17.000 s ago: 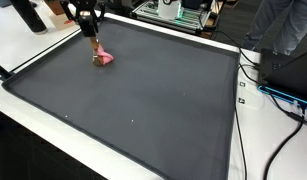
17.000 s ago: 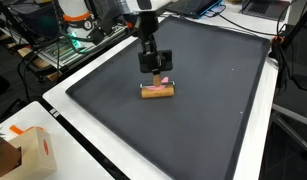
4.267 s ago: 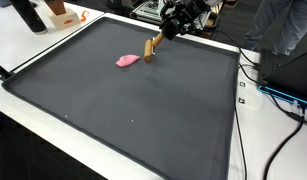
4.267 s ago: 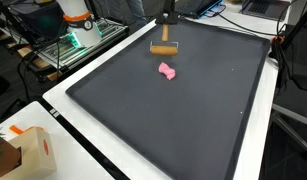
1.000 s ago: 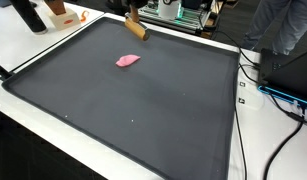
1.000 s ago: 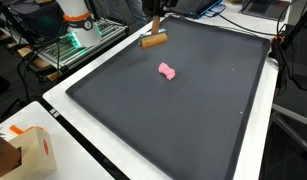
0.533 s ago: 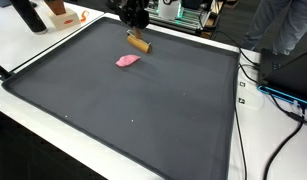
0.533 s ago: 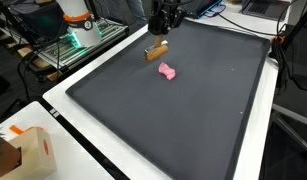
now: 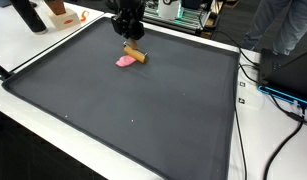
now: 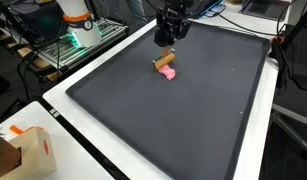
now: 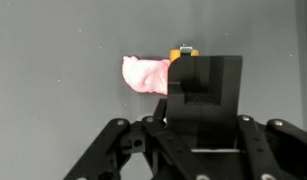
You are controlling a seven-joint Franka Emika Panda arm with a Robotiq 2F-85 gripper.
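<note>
Between the matt black fingers (image 11: 203,90), a stick (image 9: 137,56) of pale bare wood; beside them a soft, wrinkled pink lump (image 11: 145,75); beneath, a matt dark-grey mat (image 9: 143,110).

The black mat (image 9: 143,120) on the bench lies open from its near edge across the middle, and a hand could pass anywhere there. Close to the far edge a pink lump (image 9: 124,61) sits just beside a wooden stick held in the gripper (image 9: 131,44). A cardboard box (image 10: 23,150) crowds one bench corner. Cables (image 9: 255,75) trail along a side edge.
</note>
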